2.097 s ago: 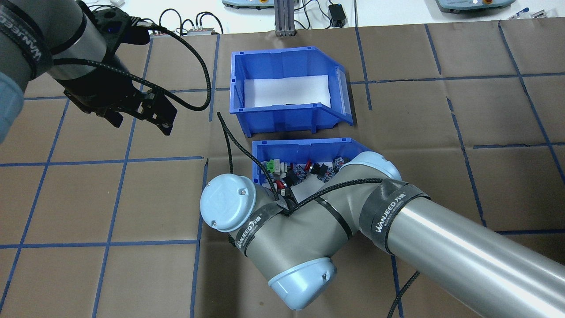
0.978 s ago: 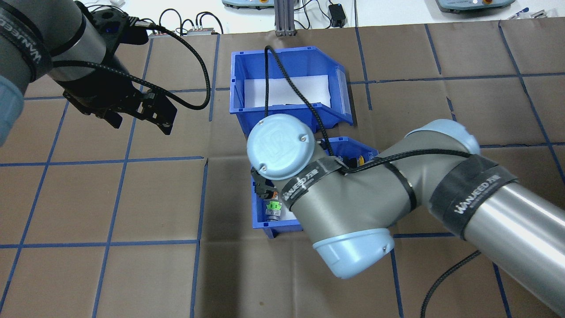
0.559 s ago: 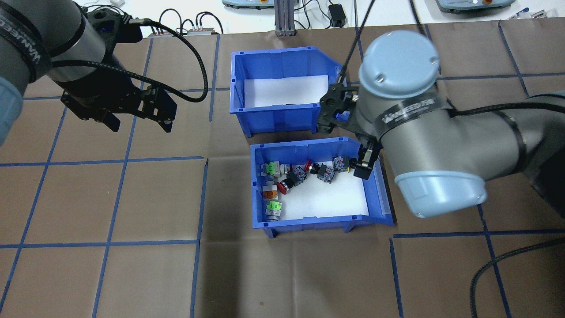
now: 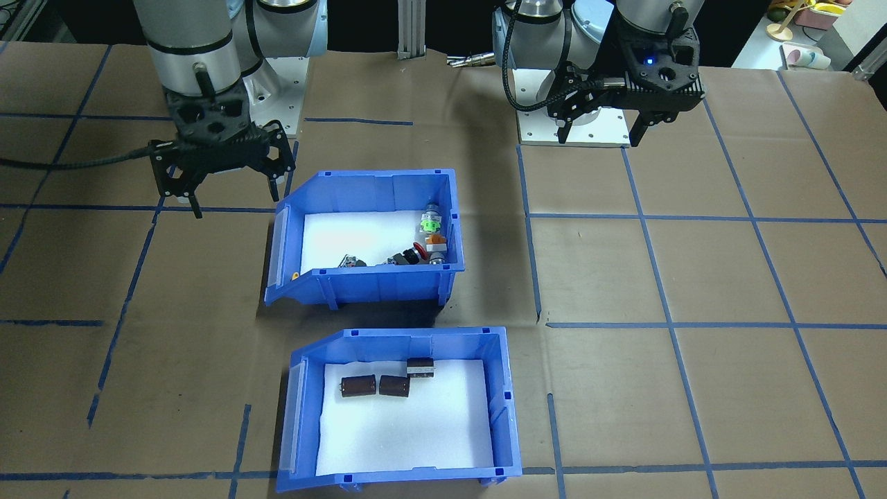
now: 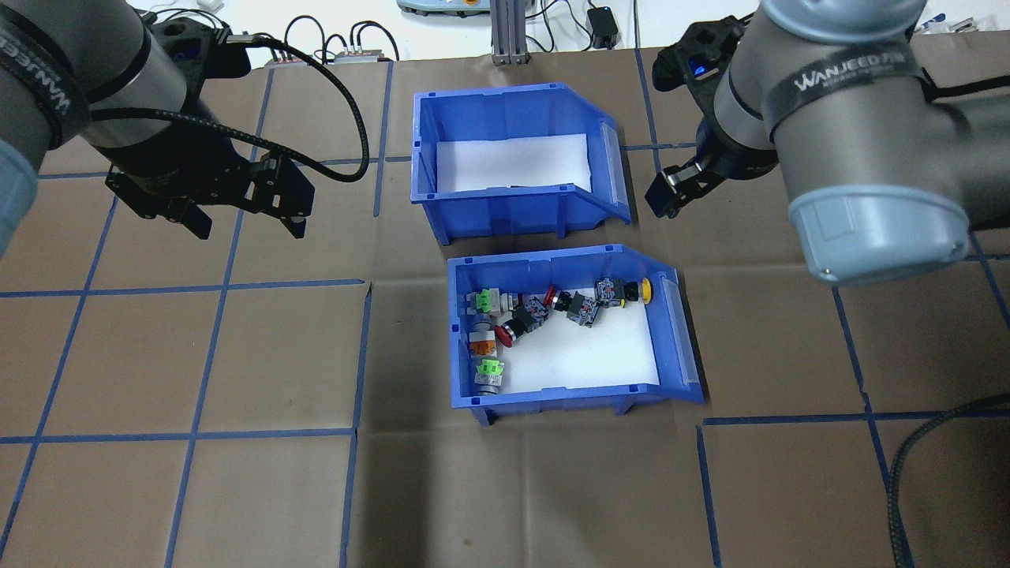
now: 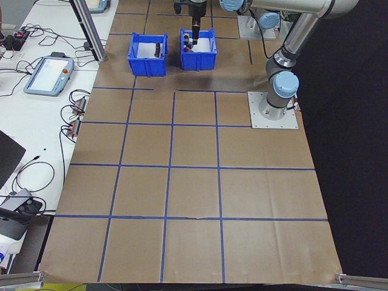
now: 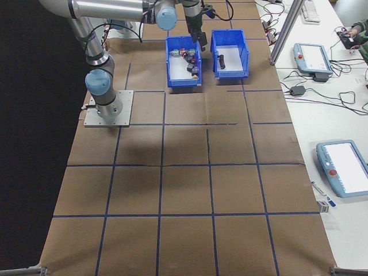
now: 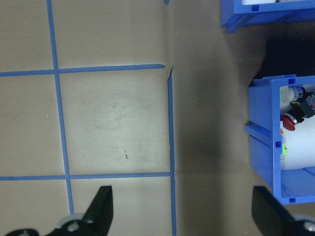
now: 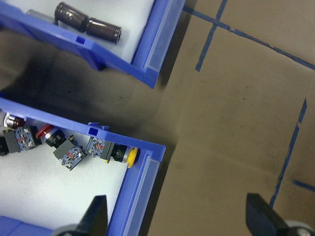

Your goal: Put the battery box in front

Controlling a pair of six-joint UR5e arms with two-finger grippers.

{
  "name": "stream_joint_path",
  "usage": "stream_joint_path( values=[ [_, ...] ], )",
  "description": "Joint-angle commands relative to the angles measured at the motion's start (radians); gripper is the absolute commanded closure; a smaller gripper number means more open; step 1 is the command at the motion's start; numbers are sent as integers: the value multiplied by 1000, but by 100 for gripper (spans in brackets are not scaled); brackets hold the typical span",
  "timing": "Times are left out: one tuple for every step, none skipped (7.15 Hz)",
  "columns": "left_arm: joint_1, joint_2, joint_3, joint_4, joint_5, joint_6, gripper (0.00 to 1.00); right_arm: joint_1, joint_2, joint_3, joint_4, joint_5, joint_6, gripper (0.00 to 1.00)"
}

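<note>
Battery box [image 4: 398, 409] lies beyond the button bin [image 4: 367, 239], apart

Read "WANJEED" in white letters on a black strap [image 5: 844, 72] wrapped round the right arm, well up the arm from that arm's jaws. Read the same brand only in part, upside down, on a black strap [image 5: 43, 75] round the left arm, likewise up the arm from its jaws. Found no other legible text, number or sign; marks on the parts in the bins too small to read.
</note>
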Motion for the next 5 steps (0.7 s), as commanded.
stream_joint_path(
  values=[
    [0, 8, -22, 0, 0, -4, 0, -12, 73, -152, 200, 1, 281, 0],
    [2, 37, -51, 5, 0, 0, 0, -35, 73, -156, 201, 1, 328, 0],
    [2, 48, -65, 14, 0, 5, 0, -73, 65, -153, 205, 2, 333, 0],
    [3, 47, -65, 13, 12, 6, 0, -74, 56, -153, 208, -4, 415, 0],
    [15, 45, -65, 13, 34, 9, 0, -74, 50, -157, 208, -4, 451, 0]
  ],
)
